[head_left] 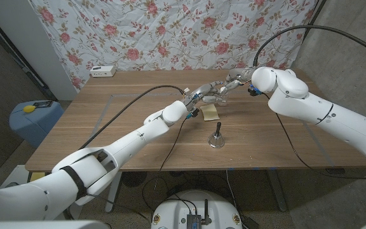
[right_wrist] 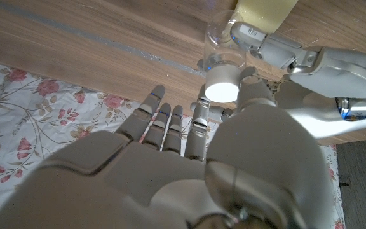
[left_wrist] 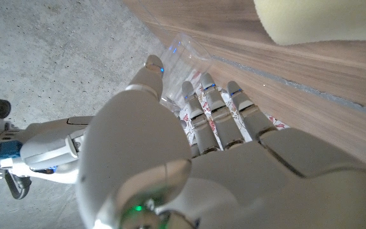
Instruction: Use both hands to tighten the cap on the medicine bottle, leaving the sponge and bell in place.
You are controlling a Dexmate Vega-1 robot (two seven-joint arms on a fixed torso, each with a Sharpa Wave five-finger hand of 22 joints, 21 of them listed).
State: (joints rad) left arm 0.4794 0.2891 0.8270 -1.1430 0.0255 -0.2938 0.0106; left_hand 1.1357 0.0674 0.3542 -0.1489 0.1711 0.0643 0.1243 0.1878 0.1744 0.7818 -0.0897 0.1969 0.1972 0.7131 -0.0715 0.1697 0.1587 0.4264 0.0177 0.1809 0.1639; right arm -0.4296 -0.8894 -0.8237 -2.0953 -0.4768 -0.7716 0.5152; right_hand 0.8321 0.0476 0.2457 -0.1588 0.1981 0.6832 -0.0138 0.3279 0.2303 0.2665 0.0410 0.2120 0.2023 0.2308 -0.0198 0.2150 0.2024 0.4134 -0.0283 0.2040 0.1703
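Upper middle of the frame, the left hand (head_left: pixel 203 95) grips the clear bottle (right_wrist: pixel 224 44); the right hand (head_left: pixel 235 80) pinches its white cap (right_wrist: pixel 222 89). Steady the bottle, twist only the cap.

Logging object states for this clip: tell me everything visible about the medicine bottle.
The bottle is small, clear, plastic-looking and appears empty, with a white round cap. It is held off the table, lying roughly sideways, beside the yellow sponge. The left hand grips its body; the right hand has its thumb and a finger on the cap. In the head view it is partly hidden between the hands.
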